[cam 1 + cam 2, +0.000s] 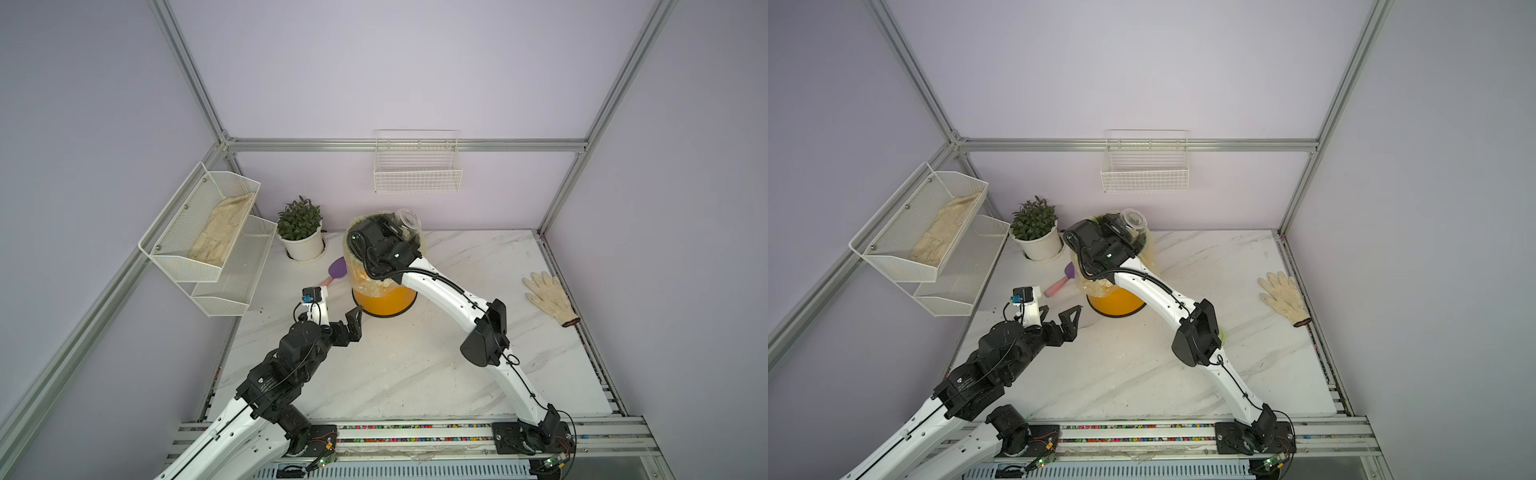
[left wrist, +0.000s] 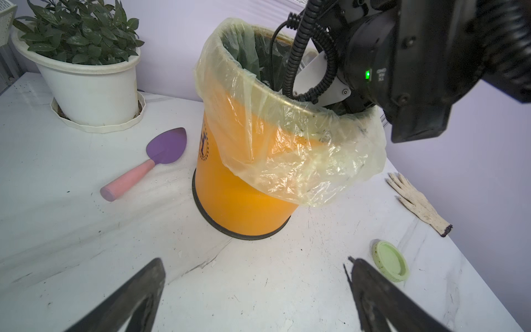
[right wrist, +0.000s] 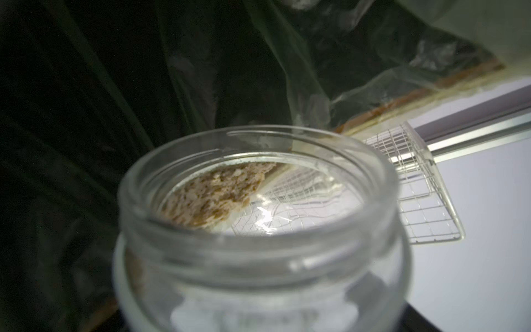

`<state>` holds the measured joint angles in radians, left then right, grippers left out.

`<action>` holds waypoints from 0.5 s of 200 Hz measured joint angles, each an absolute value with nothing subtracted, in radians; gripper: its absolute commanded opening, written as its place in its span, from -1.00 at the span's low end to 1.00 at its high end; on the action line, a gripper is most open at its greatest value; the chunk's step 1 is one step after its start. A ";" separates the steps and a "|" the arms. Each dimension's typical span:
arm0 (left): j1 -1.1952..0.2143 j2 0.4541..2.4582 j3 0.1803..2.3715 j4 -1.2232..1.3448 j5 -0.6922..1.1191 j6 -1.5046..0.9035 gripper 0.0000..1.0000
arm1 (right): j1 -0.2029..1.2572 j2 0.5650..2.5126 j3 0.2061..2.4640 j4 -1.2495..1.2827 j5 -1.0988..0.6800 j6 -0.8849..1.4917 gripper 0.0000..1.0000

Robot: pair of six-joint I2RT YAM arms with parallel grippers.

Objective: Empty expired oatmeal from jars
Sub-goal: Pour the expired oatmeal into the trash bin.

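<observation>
Oatmeal point(image 3: 218, 195): only a small beige patch shows through the glass jar point(image 3: 258, 230) in the right wrist view; can't tell if it clings inside the jar or lies in the bin beyond. The jar is up over the far rim of the orange bin point(image 2: 238, 184), tilted, and its glass looks mostly clear, so I judge the pour mostly done. The pale green lid point(image 2: 390, 260) is off, lying flat on the counter point(image 1: 415, 365) near the bin's base.

Right pincer point(image 1: 395, 228) is clamped on the jar, though the fingers themselves are hidden under the wrist. Left pincer point(image 2: 255, 261) has its jaws wide apart and holds nothing; it hovers high over the counter just short of the bin.

Left to do, my guess: shake out any last flakes, then set the jar back down.

Around:
- yellow liner point(image 2: 301, 149) draped over the bin rim
- purple trowel with pink handle point(image 2: 149, 161) beside the bin
- white plant pot point(image 2: 92, 86) behind the trowel
- knit glove point(image 1: 548, 297) well apart, by the counter edge
- wire basket point(image 1: 417, 166) on the back wall
- mesh shelf point(image 1: 232, 286) on the side wall

In the way: the right wrist and its cable sit over the bin mouth, leaving the left arm little room there
</observation>
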<state>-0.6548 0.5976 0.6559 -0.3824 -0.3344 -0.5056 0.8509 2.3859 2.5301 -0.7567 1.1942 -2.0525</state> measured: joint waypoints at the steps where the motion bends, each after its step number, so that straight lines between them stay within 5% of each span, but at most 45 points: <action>1: -0.655 0.598 0.656 -0.382 -0.334 -0.506 0.99 | 0.850 2.386 2.531 -0.757 1.192 -2.052 -0.92; 100: -0.655 0.646 0.656 -0.367 -0.321 -0.514 1.00 | 0.879 2.331 2.368 -0.596 1.291 -2.054 -0.95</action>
